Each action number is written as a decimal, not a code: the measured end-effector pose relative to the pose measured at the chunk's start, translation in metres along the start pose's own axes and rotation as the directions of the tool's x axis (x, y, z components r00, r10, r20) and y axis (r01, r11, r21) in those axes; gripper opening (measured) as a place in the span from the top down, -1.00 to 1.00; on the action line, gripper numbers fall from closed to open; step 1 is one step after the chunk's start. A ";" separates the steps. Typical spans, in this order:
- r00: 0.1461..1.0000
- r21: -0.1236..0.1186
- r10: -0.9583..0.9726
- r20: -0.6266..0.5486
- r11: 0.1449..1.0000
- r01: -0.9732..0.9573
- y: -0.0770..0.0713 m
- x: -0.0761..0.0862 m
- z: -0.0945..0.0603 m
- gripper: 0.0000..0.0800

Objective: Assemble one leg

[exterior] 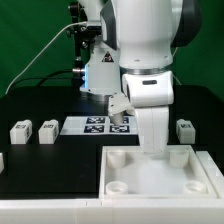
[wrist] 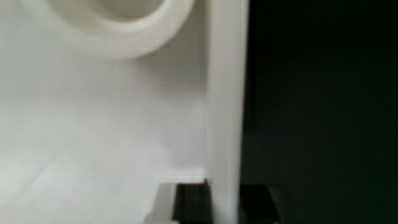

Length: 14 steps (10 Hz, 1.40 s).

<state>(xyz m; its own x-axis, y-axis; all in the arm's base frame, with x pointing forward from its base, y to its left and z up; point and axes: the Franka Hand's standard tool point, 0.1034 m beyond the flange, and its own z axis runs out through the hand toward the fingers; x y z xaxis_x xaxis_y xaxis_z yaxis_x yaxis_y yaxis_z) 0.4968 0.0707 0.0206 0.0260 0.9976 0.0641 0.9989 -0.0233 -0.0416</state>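
At tray wall: your pincer [wrist: 224, 206] straddles the tray [wrist: 107, 120] rim and, though blurred, looks pressed onto it; keep the grip square and slide without tipping.
Loose part: a leg [exterior: 185, 128] lies on the bench [exterior: 40, 105], just beyond the tray, on the exterior view's right; none is socketed yet.
Tray: smooth, hard white plastic, raised rim, round corner sockets.
Its shape: small white block, tagged face.

A robotics lab: a green curtain [exterior: 30, 40] behind the hand [exterior: 150, 146], a black worktop [exterior: 40, 165] beneath it, the tagged marker board [exterior: 98, 125] just beside it, and a cable [exterior: 38, 52] running behind.
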 end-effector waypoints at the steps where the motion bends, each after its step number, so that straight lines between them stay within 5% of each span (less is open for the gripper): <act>1: 1.000 0.012 0.005 0.002 1.000 -0.005 0.000 0.001 0.002 0.85; 7: 1.000 0.024 0.013 0.003 1.000 -0.013 0.000 0.000 0.005 0.85; 9: 1.000 0.025 0.014 0.003 1.000 -0.014 0.000 -0.001 0.005 0.06; 10: 1.000 0.025 0.014 0.003 1.000 -0.014 0.000 -0.001 0.005 0.06; 11: 1.000 0.025 0.015 0.003 1.000 -0.015 0.000 -0.001 0.005 -0.38; 12: 1.000 0.025 0.015 0.003 1.000 -0.015 0.000 -0.001 0.005 -0.57; 14: 1.000 0.025 0.016 0.003 1.000 -0.016 0.000 -0.002 0.005 -0.61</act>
<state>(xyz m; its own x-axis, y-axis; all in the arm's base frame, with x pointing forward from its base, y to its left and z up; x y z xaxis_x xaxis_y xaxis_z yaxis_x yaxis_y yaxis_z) 0.4963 0.0690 0.0156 0.0421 0.9973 0.0609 0.9970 -0.0379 -0.0676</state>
